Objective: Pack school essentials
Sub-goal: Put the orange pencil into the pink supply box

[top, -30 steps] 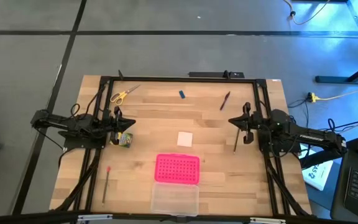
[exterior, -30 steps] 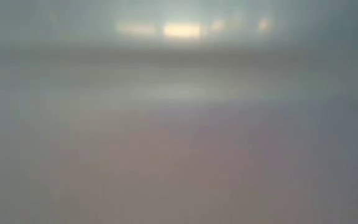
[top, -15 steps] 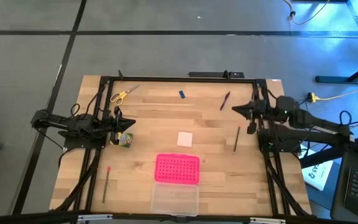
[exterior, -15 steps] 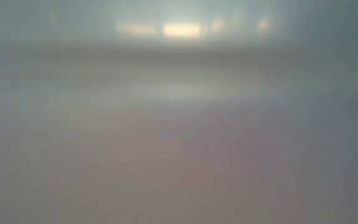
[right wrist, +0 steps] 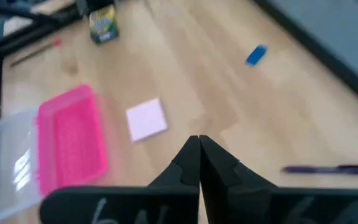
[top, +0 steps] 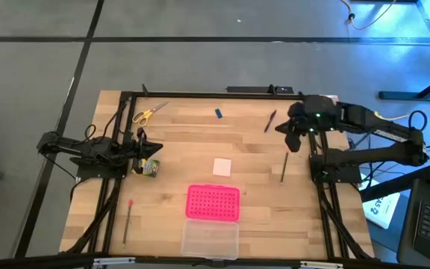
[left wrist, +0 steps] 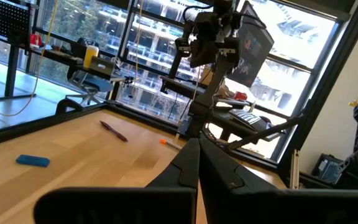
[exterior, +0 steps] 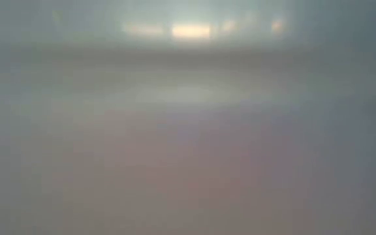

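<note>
Stationery lies scattered flat on the wooden table: yellow-handled scissors [top: 149,113], a tiny blue piece [top: 219,113] [right wrist: 257,55], a dark pen [top: 270,121] [right wrist: 328,168], a pencil [top: 283,166], a pale pink pad [top: 222,166] [right wrist: 146,119], a crayon box [top: 150,168] [right wrist: 102,23] and a red-tipped pencil [top: 128,220]. My right gripper [top: 290,137] [right wrist: 197,155] is shut and empty, raised over the far right of the table, beside the dark pen. My left gripper [top: 142,149] [left wrist: 197,163] is shut and empty at the left side, just above the crayon box.
A bright pink dotted box [top: 213,202] with its clear half [top: 210,239] lies open near the table's near edge. A dark frame [top: 200,95] runs round the table. The low view is a blur. The tiny blue piece lies between the pad and the far edge.
My right arm has swung toward the table's far edge and risen, and its gripper has gone from beside the pencil to beside the dark pen. Nothing on the table has moved.
</note>
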`<control>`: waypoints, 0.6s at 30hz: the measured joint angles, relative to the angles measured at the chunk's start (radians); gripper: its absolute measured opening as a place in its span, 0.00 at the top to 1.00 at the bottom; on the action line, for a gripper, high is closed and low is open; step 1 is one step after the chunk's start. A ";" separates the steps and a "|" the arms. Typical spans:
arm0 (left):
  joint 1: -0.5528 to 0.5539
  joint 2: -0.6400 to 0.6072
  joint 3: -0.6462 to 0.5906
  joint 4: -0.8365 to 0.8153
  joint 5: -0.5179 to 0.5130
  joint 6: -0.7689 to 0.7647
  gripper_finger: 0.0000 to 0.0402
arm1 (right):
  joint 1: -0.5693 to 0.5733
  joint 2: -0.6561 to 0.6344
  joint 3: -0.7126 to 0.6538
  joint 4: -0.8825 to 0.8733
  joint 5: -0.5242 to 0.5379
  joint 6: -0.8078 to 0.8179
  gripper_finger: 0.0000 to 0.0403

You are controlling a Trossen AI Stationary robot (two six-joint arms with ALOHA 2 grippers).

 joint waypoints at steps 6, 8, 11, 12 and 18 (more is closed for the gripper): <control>0.000 0.000 0.016 0.001 -0.015 0.025 1.00 | 0.001 0.069 0.027 -0.037 -0.049 -0.003 1.00; 0.000 0.004 0.046 -0.001 -0.009 0.040 1.00 | 0.000 0.072 0.032 -0.065 -0.048 -0.002 1.00; 0.000 0.036 0.119 -0.034 -0.008 0.094 1.00 | 0.000 0.070 0.041 -0.107 -0.036 -0.001 1.00; 0.000 0.051 0.154 -0.059 -0.010 0.108 1.00 | 0.000 0.068 0.047 -0.115 -0.028 0.003 1.00; 0.000 0.262 0.398 -0.270 -0.042 0.105 1.00 | 0.000 0.068 0.087 -0.154 0.039 0.044 1.00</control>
